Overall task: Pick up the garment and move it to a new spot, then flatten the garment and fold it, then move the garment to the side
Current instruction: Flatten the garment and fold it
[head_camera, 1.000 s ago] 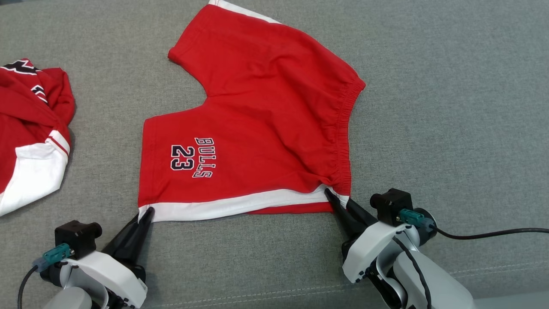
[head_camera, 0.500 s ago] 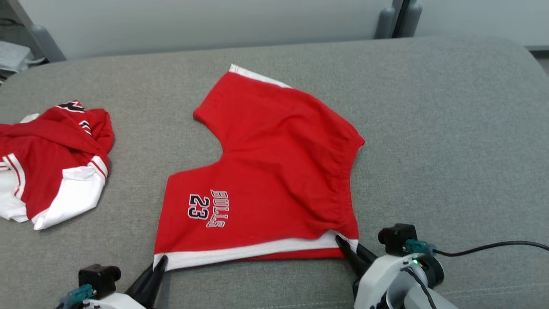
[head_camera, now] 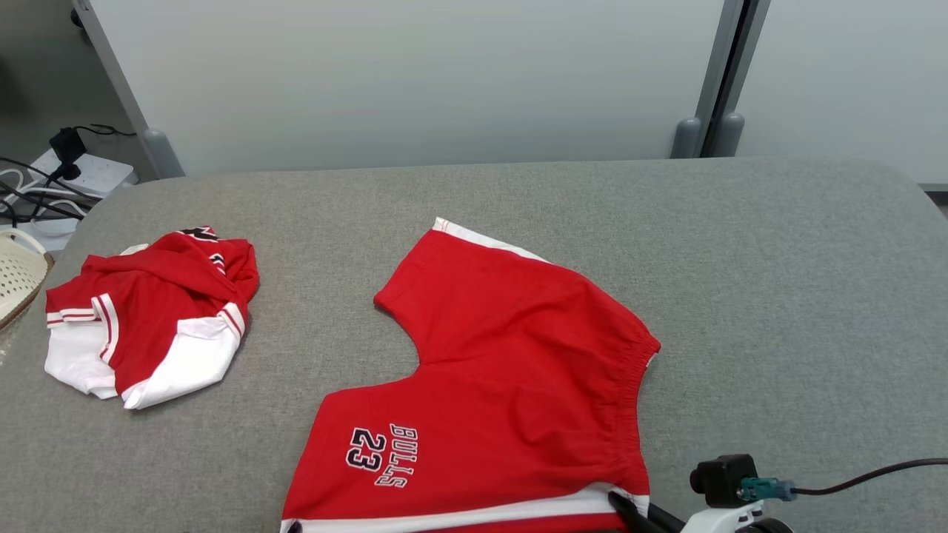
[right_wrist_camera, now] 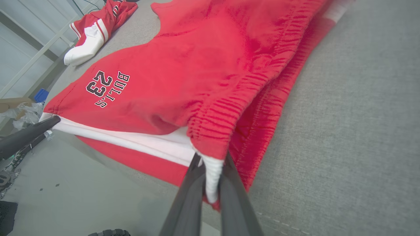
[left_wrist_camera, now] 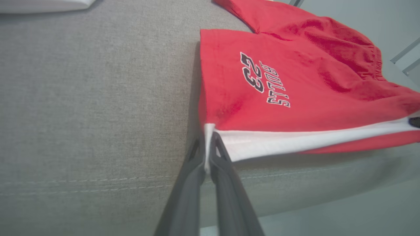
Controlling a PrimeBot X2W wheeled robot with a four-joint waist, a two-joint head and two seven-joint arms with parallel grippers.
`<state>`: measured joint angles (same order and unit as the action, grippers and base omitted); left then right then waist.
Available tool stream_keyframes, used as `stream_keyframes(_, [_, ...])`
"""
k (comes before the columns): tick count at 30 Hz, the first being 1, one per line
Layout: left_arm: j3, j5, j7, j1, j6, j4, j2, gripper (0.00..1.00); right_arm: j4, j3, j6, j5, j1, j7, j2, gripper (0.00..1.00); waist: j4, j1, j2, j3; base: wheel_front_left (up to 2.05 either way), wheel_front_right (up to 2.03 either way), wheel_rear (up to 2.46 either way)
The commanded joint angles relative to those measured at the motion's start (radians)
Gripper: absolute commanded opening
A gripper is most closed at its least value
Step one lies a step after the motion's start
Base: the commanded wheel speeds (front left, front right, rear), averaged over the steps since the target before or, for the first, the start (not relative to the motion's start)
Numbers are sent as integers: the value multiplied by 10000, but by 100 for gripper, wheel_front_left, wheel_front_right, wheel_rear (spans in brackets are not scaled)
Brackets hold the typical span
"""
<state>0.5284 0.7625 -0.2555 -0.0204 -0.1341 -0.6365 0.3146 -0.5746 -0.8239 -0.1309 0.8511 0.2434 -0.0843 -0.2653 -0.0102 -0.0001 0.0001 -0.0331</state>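
Red cotton shorts (head_camera: 503, 385) with a white side stripe and a dark "BULLS 23" print lie spread on the grey woven padded surface (head_camera: 778, 296), near its front edge and a little right of centre in the head view. Gathered elastic waistband faces the robot's right; the 2 leg openings face its left, with the far leg angled away toward the back.

Left gripper (left_wrist_camera: 207, 137): both dark fingers pressed together on the white corner of the near leg hem, cloth pinched between them. Its finger also shows at the left of the right wrist view (right_wrist_camera: 49, 123), at the end of the white stripe.

Right gripper (right_wrist_camera: 211, 160): fingers clamped on the white end of the stripe just below the waistband, with a fold of cloth bunched between them. In the head view it sits at the bottom edge (head_camera: 629, 511), touching the waistband corner.

White stripe runs taut from one grip to the other along the shorts' near edge. In the left wrist view a shadow lies under this edge (left_wrist_camera: 295, 91). The rest of the shorts rests flat on the surface, with soft wrinkles near the waistband.

Crumpled red-and-white garment (head_camera: 148, 318) sits well apart to the left, on the same surface.

Black camera block (head_camera: 722, 477) on the right wrist, with a black cable (head_camera: 874, 477) trailing right.

Beyond the left end: cream perforated basket (head_camera: 18, 270), white power strip (head_camera: 89, 174) with dark cords.
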Motion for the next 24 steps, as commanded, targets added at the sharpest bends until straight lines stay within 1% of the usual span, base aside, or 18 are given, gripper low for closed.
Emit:
stream_keyframes(1, [-554, -196, -63, -432, 34, 447, 391, 0, 275, 119, 2, 120, 85, -239, -250, 0, -26, 1, -1, 122, 0, 0, 0])
stream_keyframes(4, [-584, -249, -63, -873, 34, 1142, 569, 0, 392, 388, 2, 206, 328, -348, -158, 0, -98, 1, -1, 374, 0, 0, 0])
stream_keyframes(6, [-478, -183, -63, -1393, 34, 1609, 801, 0, 475, 604, 2, 241, 634, -421, -30, 0, -179, 1, -1, 685, 0, 0, 0])
stream_keyframes(8, [-356, 43, -63, -2065, 34, 2033, 1082, 0, 516, 858, 2, 239, 1032, -506, 203, 0, -292, 1, -1, 1086, 0, 0, 0])
stream_keyframes(11, [96, 316, -63, -3261, 34, 2398, 1709, 0, 488, 1222, 2, 51, 1799, -614, 719, 0, -563, 1, -1, 1783, 0, 0, 0])
stream_keyframes(13, [437, 406, -63, -4131, 34, 2511, 2171, 0, 397, 1526, 2, -156, 2359, -766, 1173, 0, -770, 1, -1, 2291, 0, 0, 0])
stream_keyframes(17, [999, 829, -63, -5733, 34, 2327, 2836, 0, -15, 2119, 2, -917, 3470, -1105, 1875, 0, -1251, 1, -1, 3298, 0, 0, 0])
stream_keyframes(18, [999, 829, -63, -5733, 34, 2327, 2836, 0, -15, 2119, 2, -917, 3470, -1105, 1875, 0, -1251, 1, -1, 3298, 0, 0, 0])
stream_keyframes(21, [1391, 988, -63, -6762, 34, 2216, 3267, 0, -306, 2448, 2, -1342, 4112, -1304, 2115, 0, -1651, 1, -1, 3997, 0, 0, 0])
stream_keyframes(22, [1483, 1015, -63, -7067, 34, 2226, 3396, 0, -278, 2406, 2, -1321, 4261, -1352, 2134, 0, -1766, 1, -1, 4210, 0, 0, 0])
stream_keyframes(24, [1666, 1163, -63, -7579, 34, 2204, 3622, 0, 42, 2159, 2, -822, 4477, -1505, 2143, 0, -1983, 1, -1, 4601, 0, 0, 0])
